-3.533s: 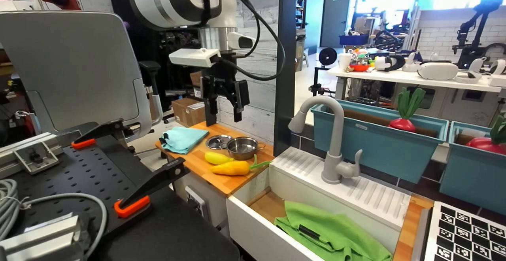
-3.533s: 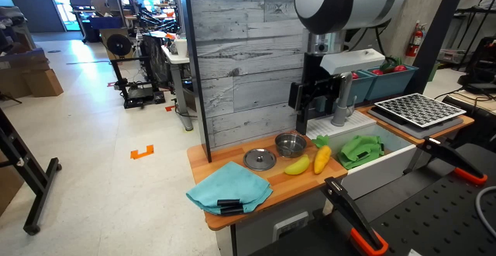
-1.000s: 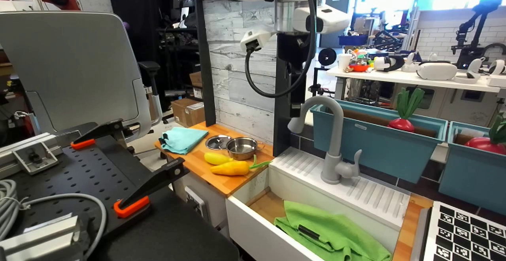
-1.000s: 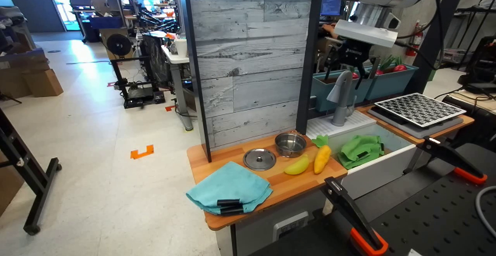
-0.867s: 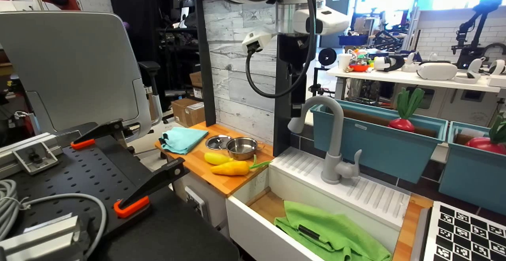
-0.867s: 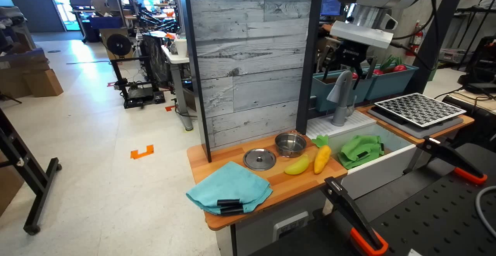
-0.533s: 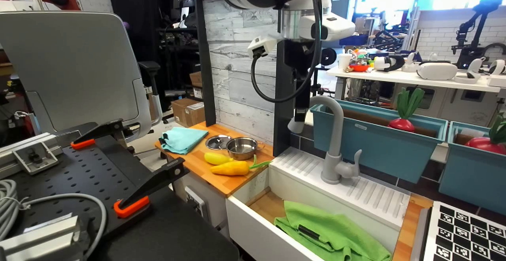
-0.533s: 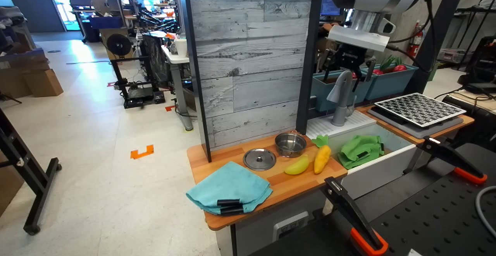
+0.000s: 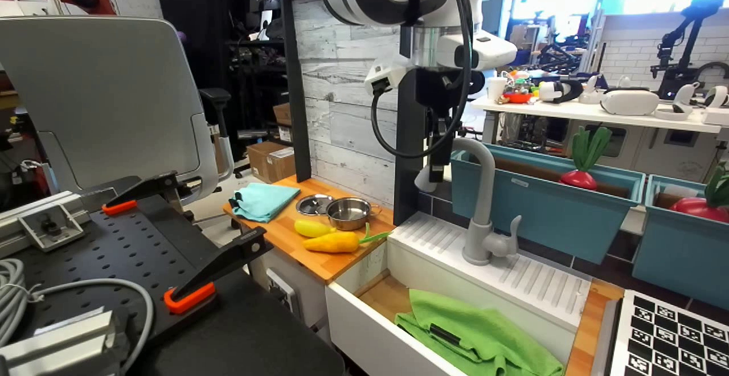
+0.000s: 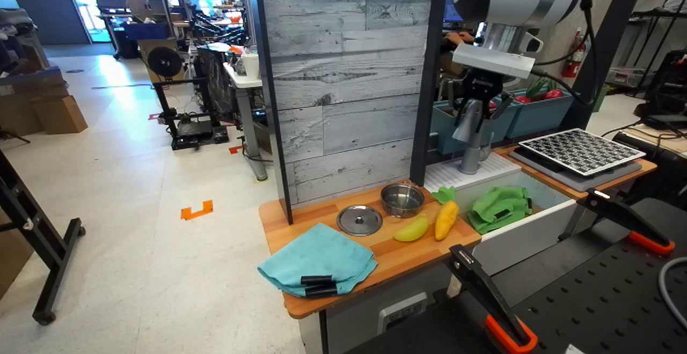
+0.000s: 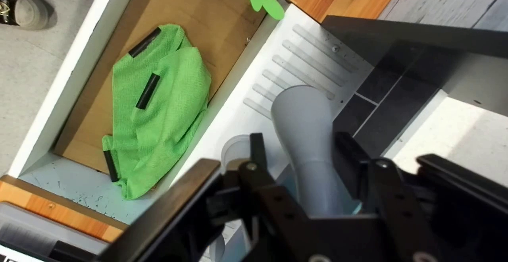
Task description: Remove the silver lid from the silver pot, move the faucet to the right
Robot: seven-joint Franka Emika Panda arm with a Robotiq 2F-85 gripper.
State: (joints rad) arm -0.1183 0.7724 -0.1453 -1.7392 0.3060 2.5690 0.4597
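Observation:
The silver lid (image 10: 360, 220) lies flat on the wooden counter, off the silver pot (image 10: 402, 200), which stands uncovered beside it. Both also appear in an exterior view, lid (image 9: 314, 205) left of pot (image 9: 348, 213). The grey faucet (image 9: 487, 176) rises behind the sink. My gripper (image 11: 300, 137) straddles the faucet's spout (image 11: 303, 111), one finger on each side and partly closed. In the wrist view a gap shows between the left finger (image 11: 258, 151) and the spout; whether the right finger touches it, I cannot tell.
Behind the faucet hang blue planters (image 9: 547, 205) with red vegetables. A dark upright post (image 9: 407, 154) stands close to the spout. A green cloth (image 11: 162, 107) lies in the sink. A yellow banana (image 10: 412, 228), an orange vegetable (image 10: 446, 220) and a blue cloth (image 10: 319, 260) lie on the counter.
The arm has swung from above the counter to the faucet, then come down so that the fingers flank the spout. The jaws have narrowed. Lid, pot and faucet have not visibly moved.

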